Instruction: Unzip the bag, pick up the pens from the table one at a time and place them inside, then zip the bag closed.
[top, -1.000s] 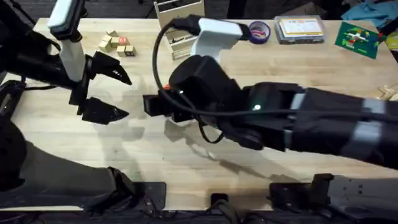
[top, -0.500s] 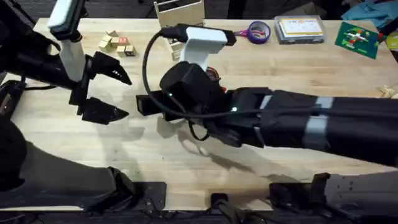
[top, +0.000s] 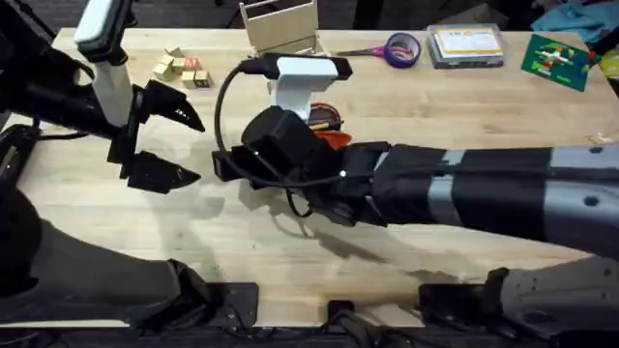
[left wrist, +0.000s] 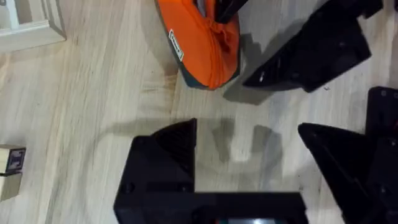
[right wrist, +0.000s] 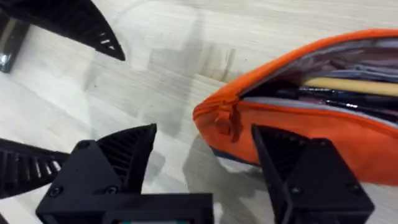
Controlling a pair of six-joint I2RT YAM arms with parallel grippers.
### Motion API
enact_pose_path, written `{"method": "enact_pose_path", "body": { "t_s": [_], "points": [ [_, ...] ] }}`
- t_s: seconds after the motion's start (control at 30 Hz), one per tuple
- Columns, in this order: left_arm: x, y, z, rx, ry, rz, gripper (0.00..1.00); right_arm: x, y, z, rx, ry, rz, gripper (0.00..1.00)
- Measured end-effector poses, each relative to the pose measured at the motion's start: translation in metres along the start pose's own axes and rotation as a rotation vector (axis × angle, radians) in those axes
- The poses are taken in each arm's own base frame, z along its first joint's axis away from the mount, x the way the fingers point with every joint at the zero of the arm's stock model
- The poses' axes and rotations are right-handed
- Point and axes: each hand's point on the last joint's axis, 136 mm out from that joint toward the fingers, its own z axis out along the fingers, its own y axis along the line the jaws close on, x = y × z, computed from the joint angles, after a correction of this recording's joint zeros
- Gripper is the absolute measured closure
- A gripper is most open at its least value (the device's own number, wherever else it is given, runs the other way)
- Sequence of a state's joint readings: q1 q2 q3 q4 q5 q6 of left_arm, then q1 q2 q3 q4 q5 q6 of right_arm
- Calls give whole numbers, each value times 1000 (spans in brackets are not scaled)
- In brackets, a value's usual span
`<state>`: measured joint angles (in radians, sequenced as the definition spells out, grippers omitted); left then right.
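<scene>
While both pincers [left wrist: 249, 155] [right wrist: 205, 155] gape (empty), bag [right wrist: 311, 106] w/ unreadable label lies unzipped.

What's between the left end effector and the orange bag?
Bare table, in the left wrist view, separates the left end effector from the bag.

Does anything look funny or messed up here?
Nothing is spilled or broken. The orange pencil pouch lies on the wooden table with its zipper open, and the pens are already inside it. It just isn't zipped shut yet. The right pincer is open beside the pouch's zipper end, and the left pincer is open too.
</scene>
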<state>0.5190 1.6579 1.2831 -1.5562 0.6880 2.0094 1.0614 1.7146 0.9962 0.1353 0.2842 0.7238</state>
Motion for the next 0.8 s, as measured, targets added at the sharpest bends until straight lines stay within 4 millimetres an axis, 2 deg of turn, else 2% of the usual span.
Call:
{"method": "enact_pose_path", "body": {
  "t_s": [0.1,0.33,0.5,0.53,0.6,0.7,0.8],
  "points": [
    [0,0,0,0,0,0,8,-3,-2,3,2,-9,3,158],
    [0,0,0,0,0,0,7,-3,-12,11,25,-11,7,444],
    [0,0,0,0,0,0,7,-5,-12,12,21,-20,5,675],
    [0,0,0,0,0,0,8,-5,-10,11,15,-20,5,772],
    [0,0,0,0,0,0,8,-5,-9,12,12,-18,5,847],
    [0,0,0,0,0,0,7,-4,-8,11,6,-16,5,951],
    [0,0,0,0,0,0,7,-4,-7,11,3,-14,4,968]
  ]
}}
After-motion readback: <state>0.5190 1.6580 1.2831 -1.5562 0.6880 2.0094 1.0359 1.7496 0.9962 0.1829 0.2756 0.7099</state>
